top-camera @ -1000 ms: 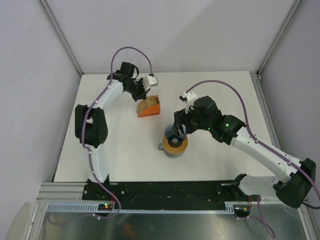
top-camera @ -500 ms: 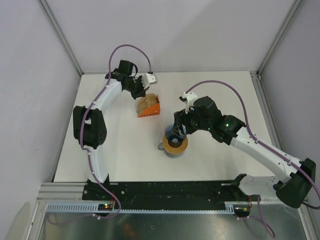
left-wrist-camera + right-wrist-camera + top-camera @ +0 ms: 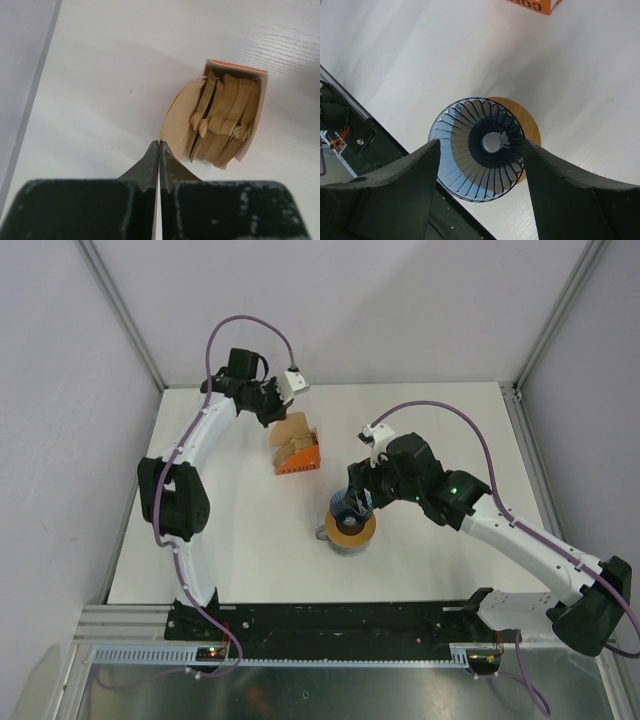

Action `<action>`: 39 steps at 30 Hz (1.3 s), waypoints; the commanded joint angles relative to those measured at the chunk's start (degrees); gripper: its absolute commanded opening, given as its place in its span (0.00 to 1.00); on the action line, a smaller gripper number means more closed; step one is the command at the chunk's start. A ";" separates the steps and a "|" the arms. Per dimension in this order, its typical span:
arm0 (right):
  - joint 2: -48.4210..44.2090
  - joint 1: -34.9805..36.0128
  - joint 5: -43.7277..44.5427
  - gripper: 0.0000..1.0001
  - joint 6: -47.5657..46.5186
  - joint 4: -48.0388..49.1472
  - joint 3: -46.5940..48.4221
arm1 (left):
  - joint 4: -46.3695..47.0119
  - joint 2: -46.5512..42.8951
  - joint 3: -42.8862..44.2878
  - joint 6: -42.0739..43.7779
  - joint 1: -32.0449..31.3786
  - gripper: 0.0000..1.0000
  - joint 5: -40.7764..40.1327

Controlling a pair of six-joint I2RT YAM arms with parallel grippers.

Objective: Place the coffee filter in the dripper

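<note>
Tan edge of coffee filter [image 3: 176, 122] pinched by left gripper [image 3: 159, 150]

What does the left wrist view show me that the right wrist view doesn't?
Only the left wrist: the left fingers shut on the edge of one coffee filter, which lies beside the stack of filters in the orange box.
Only the right wrist: the dripper, with no filter in it, between the right fingers, which sit against its sides, over a tan ring.
Both: the orange box, only a corner of it in the right wrist view, and the white table.
</note>
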 commanded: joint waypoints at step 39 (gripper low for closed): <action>-5.62 6.94 19.81 0.71 1.24 17.75 1.61 | 2.16 -24.74 -4.20 -36.04 0.73 0.00 12.50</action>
